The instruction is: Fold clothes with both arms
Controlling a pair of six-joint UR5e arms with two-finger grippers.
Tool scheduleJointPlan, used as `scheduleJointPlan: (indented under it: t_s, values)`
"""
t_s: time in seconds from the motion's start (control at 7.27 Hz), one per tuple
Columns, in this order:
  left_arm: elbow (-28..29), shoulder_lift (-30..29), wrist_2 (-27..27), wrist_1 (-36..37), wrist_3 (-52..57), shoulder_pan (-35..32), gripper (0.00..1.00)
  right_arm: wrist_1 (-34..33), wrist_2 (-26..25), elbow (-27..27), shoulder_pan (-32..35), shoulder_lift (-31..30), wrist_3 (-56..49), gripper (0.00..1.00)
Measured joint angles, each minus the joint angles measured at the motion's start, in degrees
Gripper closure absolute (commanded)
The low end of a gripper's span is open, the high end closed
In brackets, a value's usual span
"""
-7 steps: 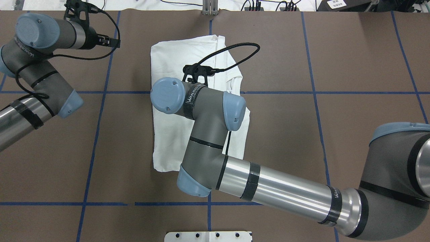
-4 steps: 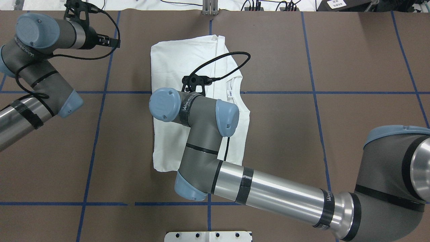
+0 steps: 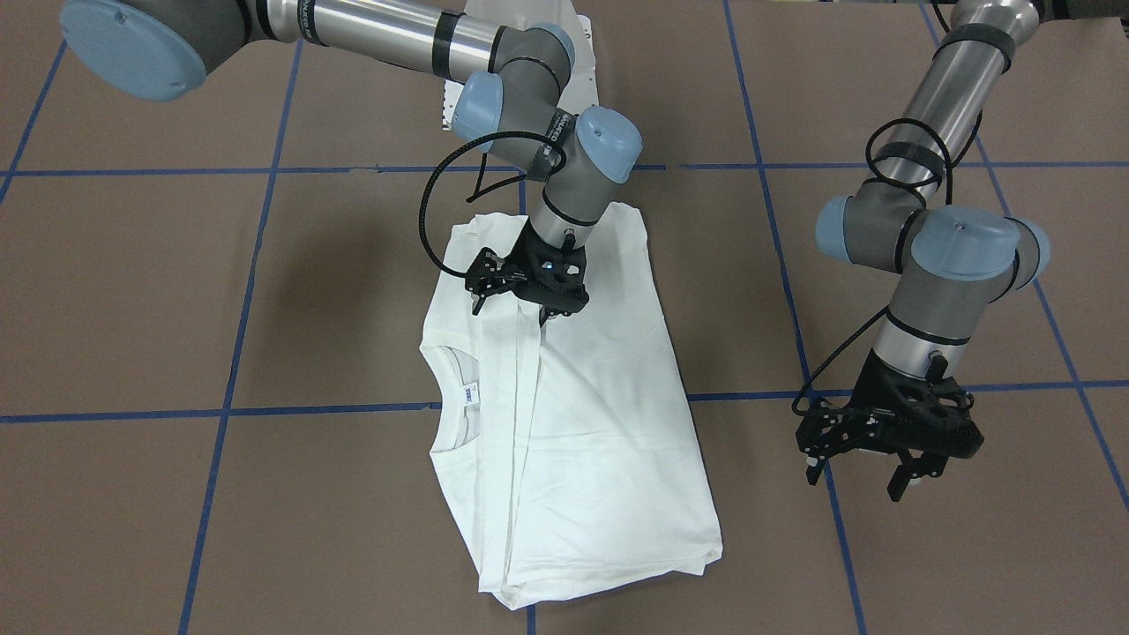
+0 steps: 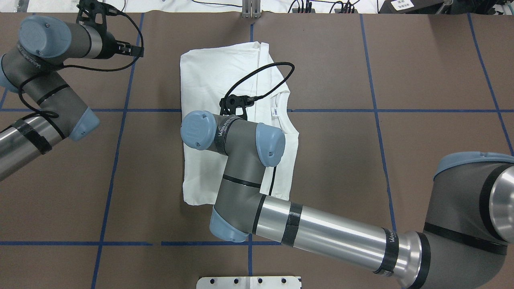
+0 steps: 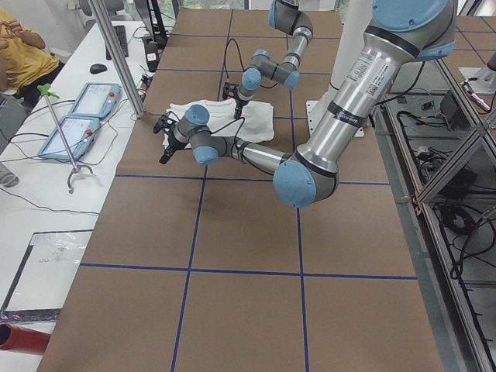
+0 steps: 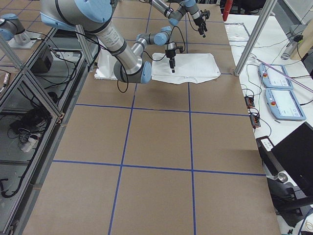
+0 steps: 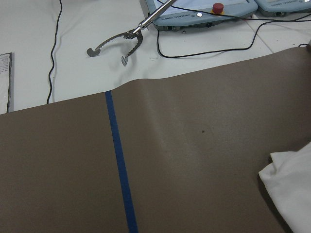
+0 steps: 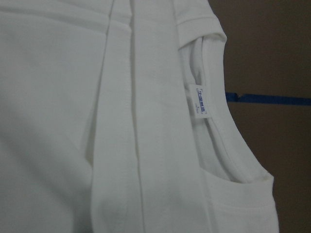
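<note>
Surface: A brown table marked off by blue tape lines was seen. A white desk with control boxes lay beyond its far edge.

Shirt: The white shirt lay flat at mid-table across two crossing tape lines. It was folded into a rough rectangle, with layered edges running along its length. The neck opening was at the edge on the robot's right.

Change: Over the last second the wrist of the right arm was drawn back along the shirt toward the robot's base, and its cable loop followed. The neck label, previously covered by the wrist, was thereby exposed in the overhead view. The outline of the shirt was not altered.

Right gripper: It was pointed down over the layered fold line. Its fingers were seen wide apart at or just above the cloth. Contact could not be confirmed, and no cloth was seen lifted.

Left gripper: It was held over bare table on the robot's left, well apart from the shirt, with fingers apart and nothing held. No displacement was noted.

Meaning: Since the cloth was not carried along, the retreat was judged to be a repositioning, not a fold. A further fold across the rectangle was judged outstanding, and both grippers would have to be set on the cloth first.
</note>
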Motion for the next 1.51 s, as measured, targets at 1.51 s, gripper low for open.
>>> scheduleJointPlan:
  t_s: [1.51]
  values:
    - [0.0, 0.1, 0.0, 0.0, 0.0, 0.0, 0.0, -1.1, 1.7, 32.0, 3.3, -22.7, -8.8, 0.0]
